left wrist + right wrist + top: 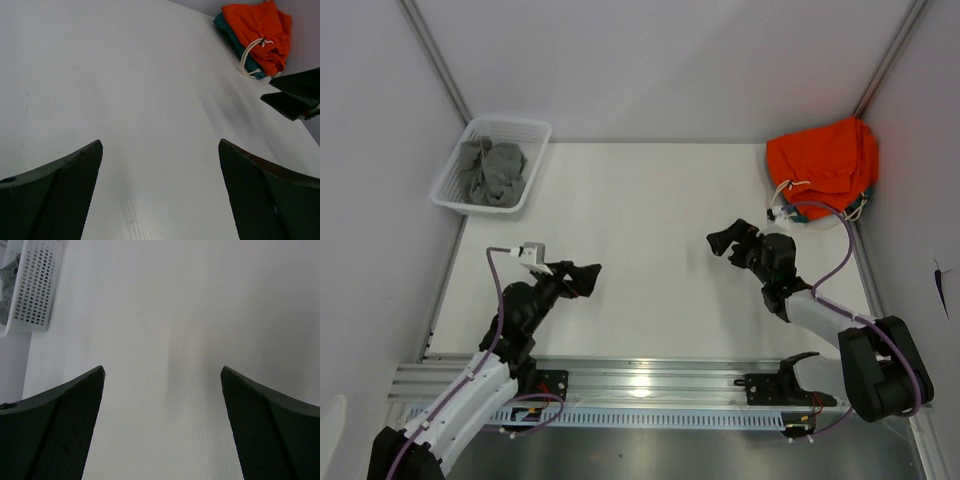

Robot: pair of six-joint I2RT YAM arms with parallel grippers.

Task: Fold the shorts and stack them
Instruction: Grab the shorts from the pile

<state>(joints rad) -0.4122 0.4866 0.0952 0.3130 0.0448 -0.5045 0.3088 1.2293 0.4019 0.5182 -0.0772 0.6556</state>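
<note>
We count a left gripper (588, 278) and a right gripper (725, 240), two in all; one white basket (475, 207); one orange garment (825, 160); one teal garment (226, 30); grey shorts (490, 170), seemingly one bunched pair.

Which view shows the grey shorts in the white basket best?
The top external view: the grey shorts lie crumpled in the white basket, seen from above. The right wrist view catches only the basket's wall and a grey sliver at its edge. The left wrist view misses them.

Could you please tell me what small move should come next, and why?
Probably swing the left gripper toward the basket: the grey shorts lie crumpled inside it, that arm is nearer, and both it and the right gripper hang open, empty.
</note>
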